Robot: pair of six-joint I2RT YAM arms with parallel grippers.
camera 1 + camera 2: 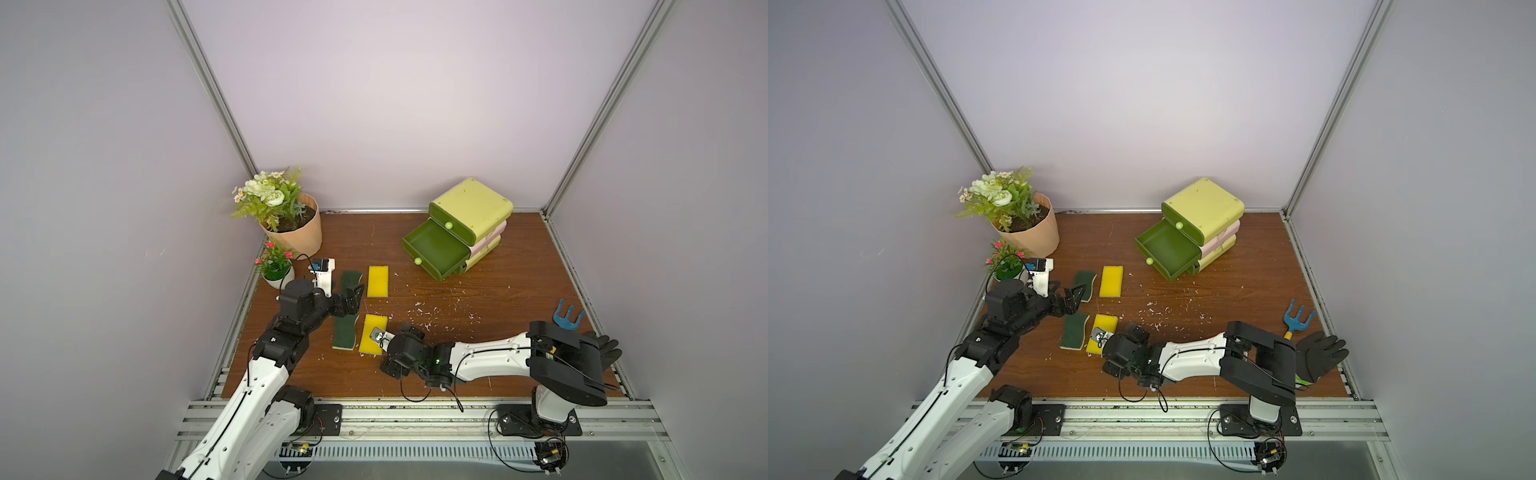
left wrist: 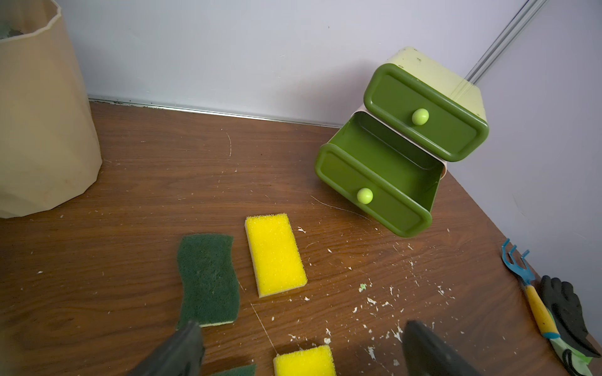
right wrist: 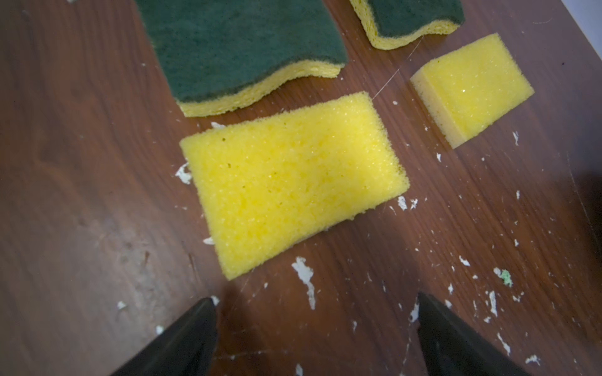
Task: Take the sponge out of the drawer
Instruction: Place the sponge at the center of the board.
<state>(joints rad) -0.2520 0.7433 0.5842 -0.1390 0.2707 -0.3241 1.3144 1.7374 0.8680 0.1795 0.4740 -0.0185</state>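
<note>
- Worktop (image 1: 519, 257): dark brown wood grain, flecked white.
- Drawer unit (image 1: 473, 203): pale yellow-green casing, dark green drawers, light green knobs.
- Yellow sponges (image 1: 377, 281): plain bright yellow.
- Scouring sponges (image 1: 344, 334): dark green over yellow.
- Rake (image 1: 566, 318): blue head, yellow handle.
- Glove (image 1: 1320, 355): black.

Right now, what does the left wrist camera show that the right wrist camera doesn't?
Only the left wrist view: the drawer unit with one drawer pulled open, the beige pot, blue rake and black glove. Only the right wrist view: the near yellow sponge whole. Both: the far yellow sponge, two green sponges and the crumb-strewn table.
</note>
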